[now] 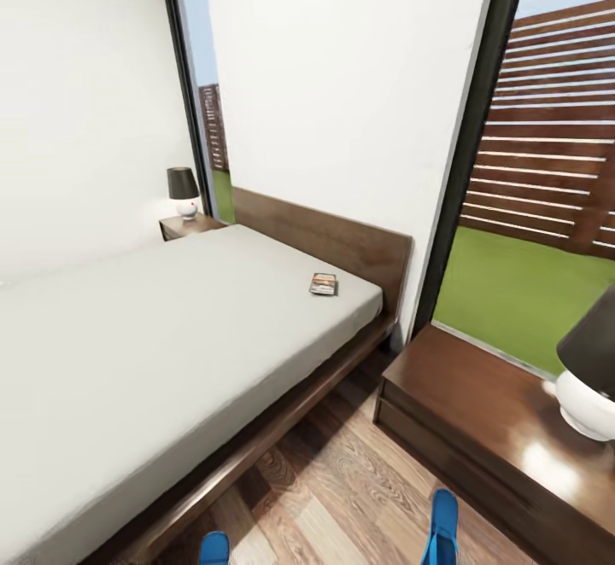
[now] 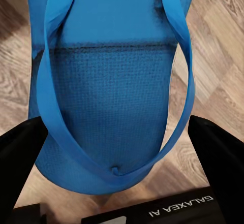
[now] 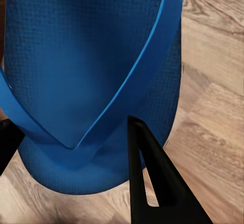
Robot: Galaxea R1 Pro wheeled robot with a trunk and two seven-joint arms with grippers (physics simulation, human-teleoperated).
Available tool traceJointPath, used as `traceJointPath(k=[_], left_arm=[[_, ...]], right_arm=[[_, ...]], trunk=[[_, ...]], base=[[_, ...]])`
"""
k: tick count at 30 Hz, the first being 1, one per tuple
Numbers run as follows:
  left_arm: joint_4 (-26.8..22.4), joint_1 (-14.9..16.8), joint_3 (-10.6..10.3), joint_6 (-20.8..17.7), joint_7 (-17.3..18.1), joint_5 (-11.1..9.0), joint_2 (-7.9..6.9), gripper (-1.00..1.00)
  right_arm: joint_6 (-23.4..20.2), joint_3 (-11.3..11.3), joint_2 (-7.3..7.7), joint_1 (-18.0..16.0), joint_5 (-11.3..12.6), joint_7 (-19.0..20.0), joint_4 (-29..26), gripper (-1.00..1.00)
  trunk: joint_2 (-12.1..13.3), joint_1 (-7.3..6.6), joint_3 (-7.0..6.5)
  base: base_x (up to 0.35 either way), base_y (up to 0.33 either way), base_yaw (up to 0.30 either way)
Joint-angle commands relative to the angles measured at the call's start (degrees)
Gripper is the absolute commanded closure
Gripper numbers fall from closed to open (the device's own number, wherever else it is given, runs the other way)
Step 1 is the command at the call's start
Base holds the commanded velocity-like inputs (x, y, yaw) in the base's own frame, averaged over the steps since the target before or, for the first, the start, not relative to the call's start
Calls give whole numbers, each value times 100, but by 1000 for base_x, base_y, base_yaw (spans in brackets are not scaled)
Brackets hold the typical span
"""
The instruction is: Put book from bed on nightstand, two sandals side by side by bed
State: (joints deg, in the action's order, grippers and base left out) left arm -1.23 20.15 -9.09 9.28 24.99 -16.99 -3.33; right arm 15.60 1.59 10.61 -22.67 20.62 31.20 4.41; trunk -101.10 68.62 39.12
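Observation:
The book (image 1: pixel 323 284) lies flat on the pale mattress of the bed (image 1: pixel 154 334), near the headboard on the side by the near nightstand (image 1: pixel 478 411). A second nightstand (image 1: pixel 190 225) stands at the bed's far corner. Two blue sandals poke up at the head view's lower edge, one (image 1: pixel 214 548) beside the bed frame and the other (image 1: pixel 442 529) turned on edge. In the left wrist view my left gripper (image 2: pixel 119 126) clamps a sandal (image 2: pixel 117 82) across its width. My right gripper (image 3: pixel 71 124) holds the other sandal (image 3: pixel 76 46), with one finger (image 3: pixel 152 173) lying over its sole.
A strip of wood-plank floor (image 1: pixel 342 480) runs between the bed frame and the near nightstand. Each nightstand carries a black-shaded lamp, one near (image 1: pixel 591 369) and one far (image 1: pixel 183 191). Tall dark-framed windows (image 1: pixel 530 206) stand behind, showing grass and a slatted fence.

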Motion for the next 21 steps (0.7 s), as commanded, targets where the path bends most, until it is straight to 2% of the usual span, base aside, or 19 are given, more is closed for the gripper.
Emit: traceJointPath(k=[1, 11, 21], left_arm=[[9, 5, -49, 24, 18, -50, -1, 100], [9, 5, -49, 21, 16, -50, -1, 100], [9, 5, -49, 22, 18, -50, -1, 100]], right_arm=[[30, 19, 2, -9, 21, 35, 25, 100], [28, 18, 2, -9, 21, 35, 25, 100], [29, 19, 2, -8, 21, 35, 25, 100]], trunk=[[-3, -1, 5], [-3, -1, 5], [-3, -1, 5]], base=[[0, 0, 293], [0, -91, 293], [0, -9, 292]])
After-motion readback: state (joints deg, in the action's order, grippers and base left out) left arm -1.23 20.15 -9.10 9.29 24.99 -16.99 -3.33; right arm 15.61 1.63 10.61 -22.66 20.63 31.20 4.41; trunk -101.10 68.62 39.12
